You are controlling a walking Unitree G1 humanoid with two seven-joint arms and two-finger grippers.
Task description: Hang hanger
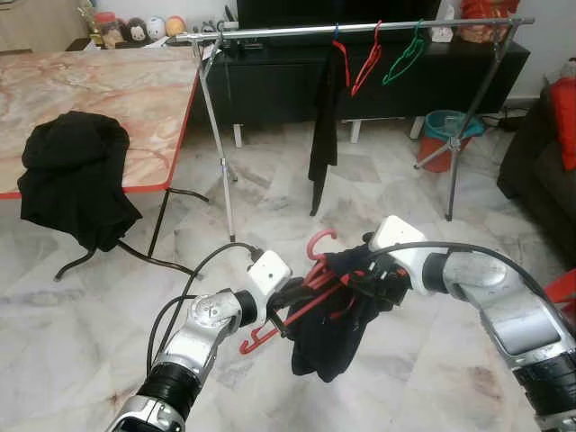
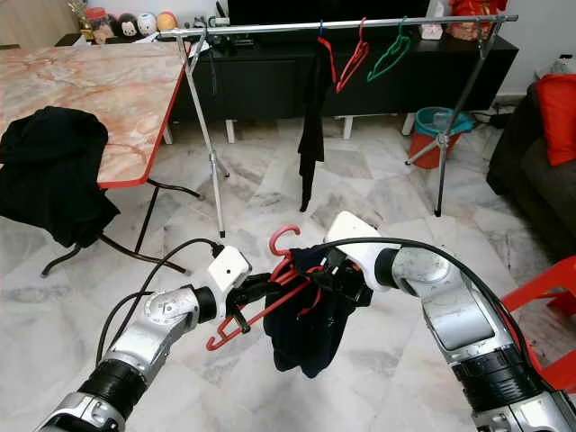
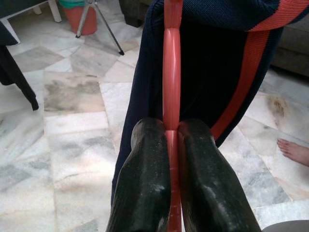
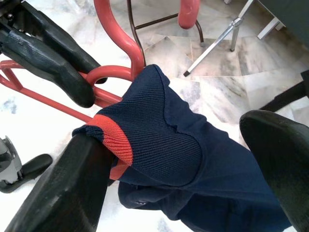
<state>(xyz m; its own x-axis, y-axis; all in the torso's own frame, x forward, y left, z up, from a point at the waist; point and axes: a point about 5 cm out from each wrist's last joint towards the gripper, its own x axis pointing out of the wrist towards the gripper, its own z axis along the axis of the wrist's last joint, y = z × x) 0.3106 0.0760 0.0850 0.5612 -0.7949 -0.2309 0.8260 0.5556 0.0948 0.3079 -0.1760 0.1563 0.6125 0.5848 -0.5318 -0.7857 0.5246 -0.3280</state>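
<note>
A red plastic hanger (image 1: pixel 317 245) with a navy garment with red trim (image 1: pixel 328 335) draped on it hangs low over the floor between my arms. My left gripper (image 1: pixel 286 303) is shut on the hanger's bar (image 3: pixel 171 72), seen pinched between its fingers in the left wrist view. My right gripper (image 1: pixel 364 272) is at the garment's top edge from the right; its fingers (image 4: pixel 72 183) stand wide apart with a navy cuff (image 4: pixel 149 125) lying between them. The metal clothes rail (image 1: pixel 360 30) stands ahead, across the room.
On the rail hang a red hanger (image 1: pixel 367 58), a green hanger (image 1: pixel 403 56) and a black garment (image 1: pixel 322 126). A marble-topped table (image 1: pixel 108 85) with a black cloth (image 1: pixel 76 175) stands left. A bin (image 1: pixel 445 135) and dark sofa (image 1: pixel 540 153) are right. A person's foot (image 3: pixel 294 150) is nearby.
</note>
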